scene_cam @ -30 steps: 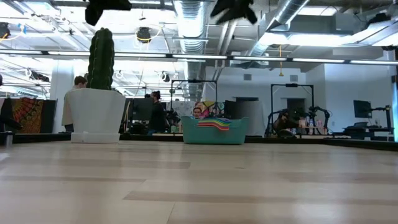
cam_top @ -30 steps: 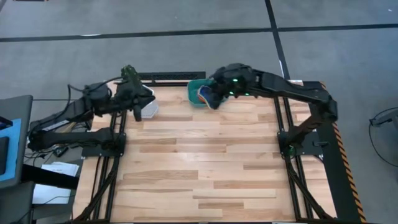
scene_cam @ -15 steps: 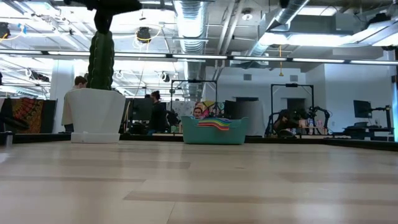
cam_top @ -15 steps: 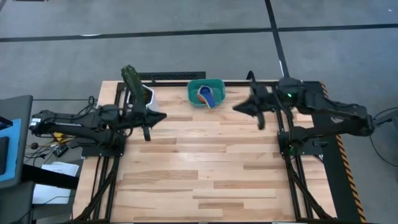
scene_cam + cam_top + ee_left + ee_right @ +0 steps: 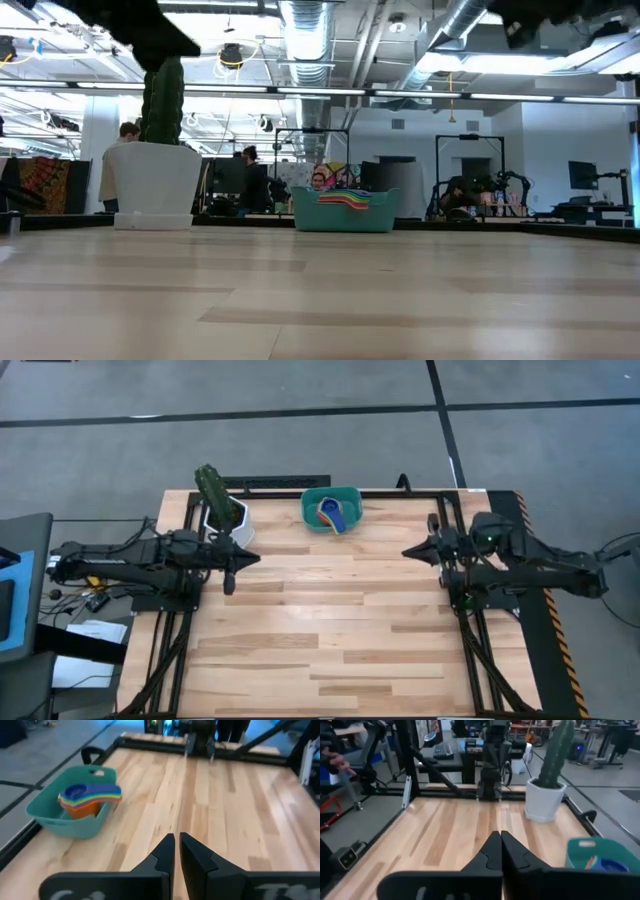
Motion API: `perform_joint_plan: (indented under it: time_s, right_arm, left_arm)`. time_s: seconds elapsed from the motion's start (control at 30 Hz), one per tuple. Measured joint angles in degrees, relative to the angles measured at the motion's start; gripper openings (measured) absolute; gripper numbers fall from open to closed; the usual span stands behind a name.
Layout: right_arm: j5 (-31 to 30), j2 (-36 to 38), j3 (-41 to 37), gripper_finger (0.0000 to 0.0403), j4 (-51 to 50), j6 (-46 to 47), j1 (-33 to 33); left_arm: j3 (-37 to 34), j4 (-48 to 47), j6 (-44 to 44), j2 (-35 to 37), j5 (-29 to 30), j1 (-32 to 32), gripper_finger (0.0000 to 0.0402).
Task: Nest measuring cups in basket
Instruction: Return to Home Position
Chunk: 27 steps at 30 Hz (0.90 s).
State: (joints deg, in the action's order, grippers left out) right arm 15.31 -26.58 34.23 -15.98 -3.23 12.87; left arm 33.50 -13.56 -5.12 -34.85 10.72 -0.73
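A: Closest in, it's bare pale planks across the front of the wooden surface (image 5: 320, 650). What's at mid-depth?

B: Both arms, held high, each at its own side. The left claw (image 5: 252, 557) points inward over the planks, its fingers (image 5: 165, 855) narrowed to a sliver and holding nothing. The right claw (image 5: 408, 551) faces it from the opposite side with its fingers (image 5: 492, 850) pressed together, also empty. The two are well apart.

A: Any writing?

B: Pale lettering on the left claw's housing, too blurred to read.

A: And the task's things?

B: Farther back, at the far edge, roughly midway between the arms, is the shallow teal plastic basket (image 5: 352, 494). It sits flat, its long side running along that edge, a touch skewed. Inside are the coloured plastic measuring cups (image 5: 330, 512), nested in one stack. Dark blue is on top, with an orange bowl showing underneath. Their flat handles fan together toward the front of the surface, reaching the basket's near rim.

A: Anything crowding it?

B: A white pot with a tall green cactus (image 5: 155, 180) stands at the far left, just beyond the left arm and apart from the basket. Open planks lie between each claw and the basket. A black frame rail (image 5: 270, 483) runs along the far edge. Beyond it is a workshop. A person in a pale top (image 5: 105, 172) stands behind the pot, another in dark clothes (image 5: 252, 185) farther along.
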Motion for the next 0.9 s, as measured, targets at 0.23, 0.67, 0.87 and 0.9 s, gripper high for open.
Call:
perform_joint_plan:
  time_s: [0.23,0.67,0.87,0.9]
  right_arm:
    - [0.89,10.65,-7.89,0.0004,1.78,2.30,2.88]
    - [1.45,23.73,-15.84,0.0005,1.89,2.91,3.71]
    - [2.41,26.45,-18.12,0.0004,2.00,3.24,3.62]
    - [3.07,26.43,-18.13,0.0004,2.34,3.45,3.62]
  left_arm:
    - [-7.60,8.00,1.22,3.94,-0.37,-1.75,0.0006]
    - [-13.96,-2.52,8.63,24.66,-4.12,-2.55,0.0000]
    - [-18.29,-2.02,8.87,32.71,-4.10,-2.53,0.0000]
    - [-19.33,-1.83,8.29,33.87,-4.15,-2.53,0.0000]
